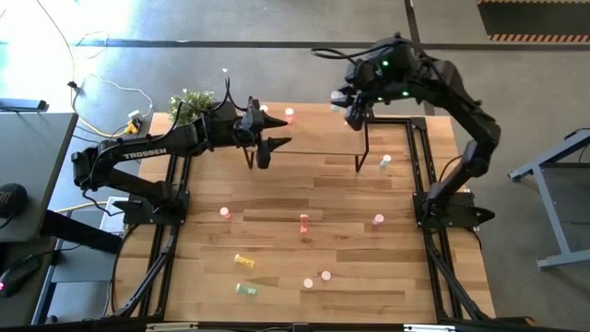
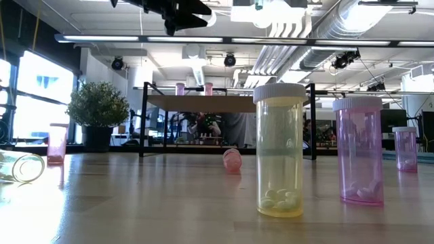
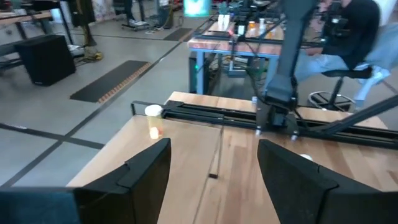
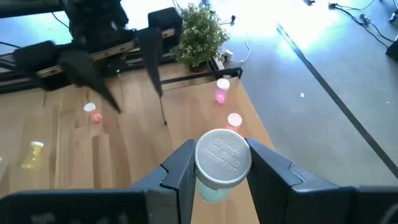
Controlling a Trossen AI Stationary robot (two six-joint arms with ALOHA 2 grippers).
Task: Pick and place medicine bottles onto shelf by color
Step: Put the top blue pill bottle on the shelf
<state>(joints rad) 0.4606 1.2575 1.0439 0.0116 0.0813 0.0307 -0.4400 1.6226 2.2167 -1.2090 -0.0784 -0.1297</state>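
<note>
The shelf, a light-wood board on thin black legs, stands at the table's far side. Two pink medicine bottles stand upright on its far left part. My right gripper hangs high over the shelf's right half, shut on a pale green, white-capped bottle. My left gripper is open over the shelf's left end with nothing between its fingers. More bottles, pink, red-orange, yellow and green, are scattered on the tabletop, some upright, some lying. My right gripper pinches the pale green bottle between its two fingers, at or just under the white cap. The fingers slant down from the table's right side. The bottle is lifted clear above the shelf, its cap facing up.
A potted plant stands at the table's far left corner. Black rails run along both side edges. One pale green bottle stands just in front of the shelf's right end. Bare wood lies between the shelf and the scattered bottles.
</note>
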